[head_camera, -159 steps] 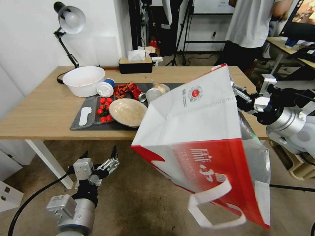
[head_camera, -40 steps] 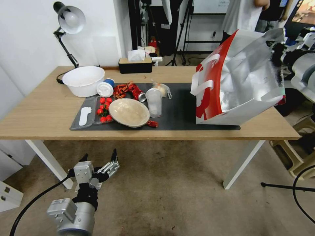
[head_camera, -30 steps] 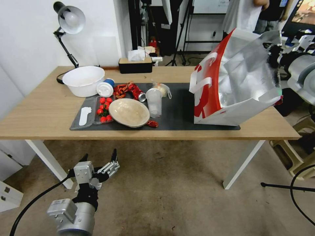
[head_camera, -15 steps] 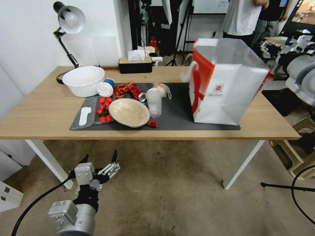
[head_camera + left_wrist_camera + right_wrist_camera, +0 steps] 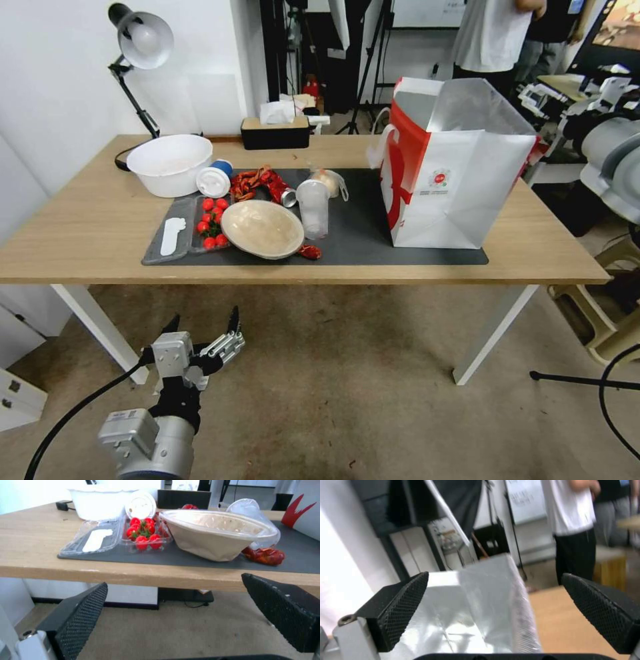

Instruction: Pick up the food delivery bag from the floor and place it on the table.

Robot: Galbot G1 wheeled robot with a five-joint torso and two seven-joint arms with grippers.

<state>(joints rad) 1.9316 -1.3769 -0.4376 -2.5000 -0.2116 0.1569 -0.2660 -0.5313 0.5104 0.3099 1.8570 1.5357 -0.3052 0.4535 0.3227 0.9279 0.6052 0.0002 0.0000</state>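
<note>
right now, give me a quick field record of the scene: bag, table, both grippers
bag: food delivery bag stands upright on the table, its base on the dark mat
bag mouth: open, foil lining showing
left gripper: open, at about tabletop height in front of the table, holding nothing
right gripper: open, off the bag, beside its top at the table's right end
task state: bag on the table, released

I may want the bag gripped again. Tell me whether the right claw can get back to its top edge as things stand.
Probably yes. The food delivery bag stands upright on the table, and the right claw is open just off its foil rim with nothing between them. The left claw is at about tabletop height, in front of the table.
</note>
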